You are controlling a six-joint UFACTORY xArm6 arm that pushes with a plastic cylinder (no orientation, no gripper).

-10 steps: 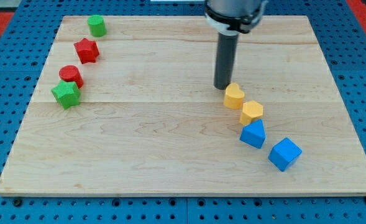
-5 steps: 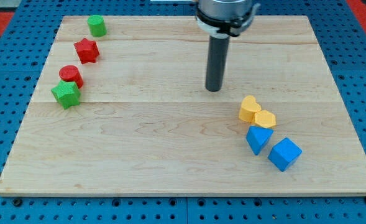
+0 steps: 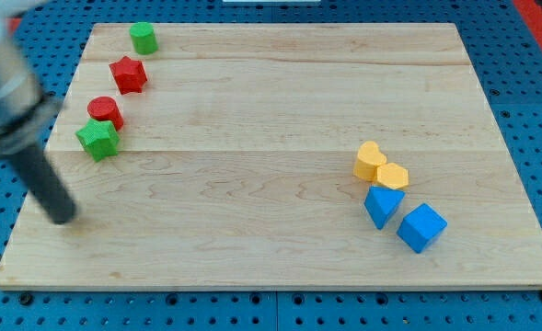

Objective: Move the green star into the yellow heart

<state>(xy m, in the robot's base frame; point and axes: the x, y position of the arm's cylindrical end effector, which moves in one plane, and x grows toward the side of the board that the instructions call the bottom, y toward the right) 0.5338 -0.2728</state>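
Tip (image 3: 63, 219) motion-blurred below green star (image 3: 98, 140)

Rod (image 3: 31, 156) motion-blurred, upper part cut off at the view's left edge; my tip (image 3: 63, 218) soft-edged, exact end indistinct.

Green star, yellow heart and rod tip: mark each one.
green star (image 3: 97, 140), camera view, middle of its top face.
yellow heart (image 3: 370, 160), camera view, middle of its top face.
my tip (image 3: 63, 218), camera view, the rod's very lower end.

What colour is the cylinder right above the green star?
Red, touching the green star; the one camera view shows it clearly.
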